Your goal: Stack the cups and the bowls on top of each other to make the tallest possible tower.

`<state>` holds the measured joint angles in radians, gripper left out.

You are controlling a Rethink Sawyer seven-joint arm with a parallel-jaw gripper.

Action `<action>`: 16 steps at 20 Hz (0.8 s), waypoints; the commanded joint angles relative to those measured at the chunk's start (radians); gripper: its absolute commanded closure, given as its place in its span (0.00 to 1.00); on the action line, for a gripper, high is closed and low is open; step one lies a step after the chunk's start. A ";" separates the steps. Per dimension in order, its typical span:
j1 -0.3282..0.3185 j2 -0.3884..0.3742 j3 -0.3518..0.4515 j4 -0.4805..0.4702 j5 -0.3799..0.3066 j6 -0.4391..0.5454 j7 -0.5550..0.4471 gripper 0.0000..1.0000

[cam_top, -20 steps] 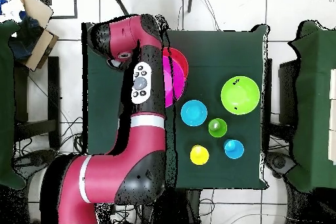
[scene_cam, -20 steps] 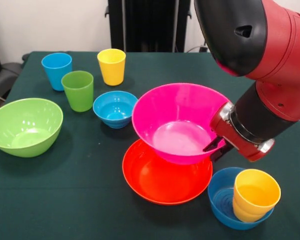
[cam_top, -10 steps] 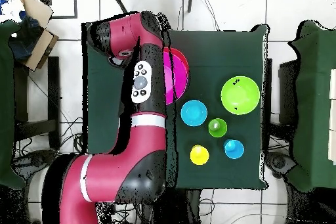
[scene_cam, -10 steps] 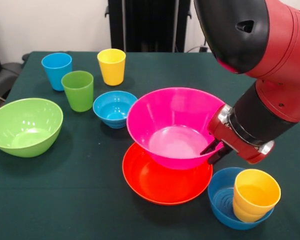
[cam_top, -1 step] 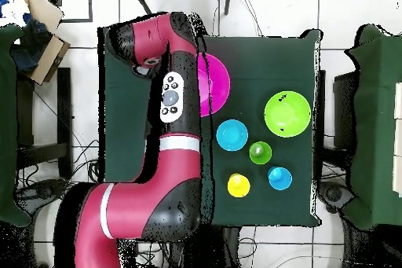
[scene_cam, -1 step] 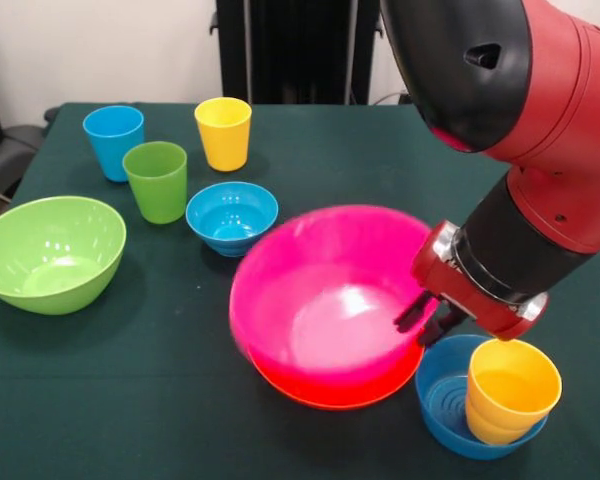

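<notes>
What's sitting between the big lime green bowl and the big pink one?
Only bare green tablecloth, as the front view shows. The small blue bowl sits farther back, off that line between the lime green bowl and pink bowl.

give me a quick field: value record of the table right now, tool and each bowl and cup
tool: at the pink bowl's rim, opening to let go
pink bowl: dropping into the orange bowl
lime green bowl: alone, empty
blue bowl by the cups: empty
other blue bowl: holds the yellow-orange cup
light blue cup, green cup, yellow cup: upright, apart
tower: second bowl just going in
</notes>
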<state>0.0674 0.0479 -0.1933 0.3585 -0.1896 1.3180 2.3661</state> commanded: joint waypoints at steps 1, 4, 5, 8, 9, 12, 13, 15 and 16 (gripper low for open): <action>-0.031 0.001 0.062 0.024 -0.045 -0.077 -0.309 0.00; -0.027 -0.024 0.061 0.067 -0.032 -0.087 -0.276 0.00; -0.025 -0.037 0.060 0.086 -0.030 -0.094 -0.272 0.00; -0.028 -0.054 0.057 0.103 -0.028 -0.090 -0.297 0.00; -0.031 -0.058 0.057 0.110 -0.029 -0.092 -0.309 0.00; -0.034 -0.060 0.058 0.115 -0.028 -0.092 -0.319 0.00; -0.035 -0.055 0.059 0.104 -0.029 -0.084 -0.321 0.00; -0.037 -0.045 0.060 0.080 -0.029 -0.066 -0.326 0.00; -0.037 -0.044 0.060 0.075 -0.028 -0.055 -0.327 0.00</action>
<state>0.0627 0.0193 -0.1935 0.3638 -0.1921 1.2840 2.3343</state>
